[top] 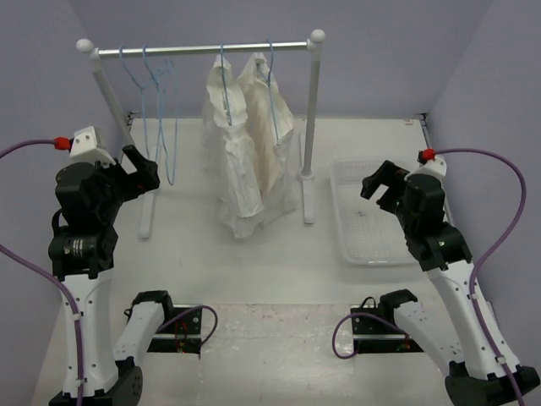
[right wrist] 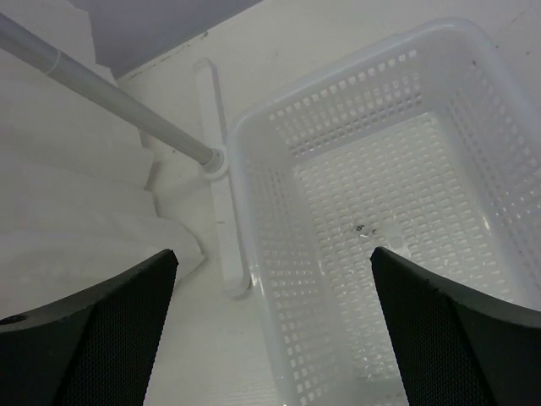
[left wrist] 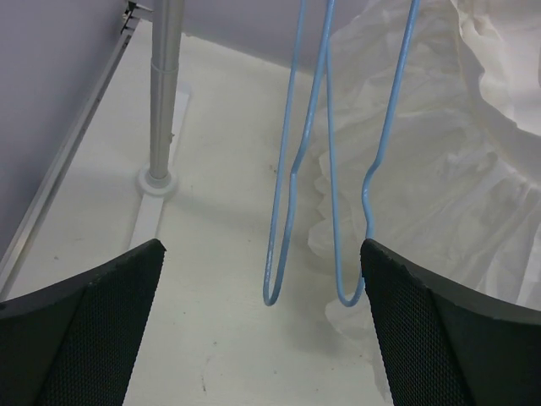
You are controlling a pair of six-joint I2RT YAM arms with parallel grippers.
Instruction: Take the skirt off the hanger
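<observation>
Rising from the near edge of the table (top: 279,279), both arms bend forward with wrists raised. The left gripper (top: 140,169) and right gripper (top: 378,186) are each spread wide and hold nothing. The left one faces two bare blue hangers (top: 158,110) near the left edge; the right hovers over a white mesh basket (top: 337,211) by the right edge. Farther back the skirt (top: 228,161), bright white, limp and crinkled, hangs on a blue hanger (top: 225,80) from the rack's rail (top: 186,49), pressed against a creamier garment (top: 272,139) on its right.

I count four blue hangers: two bare hangers (left wrist: 292,173) (left wrist: 367,190), two loaded hangers (top: 224,72) (top: 271,68). Two garments: one bright-white skirt (top: 230,161), one creamier garment (top: 272,148). One rack (top: 203,48). One mesh basket (top: 340,211). Two grippers: my left gripper (left wrist: 262,247), my right gripper (right wrist: 275,252).
</observation>
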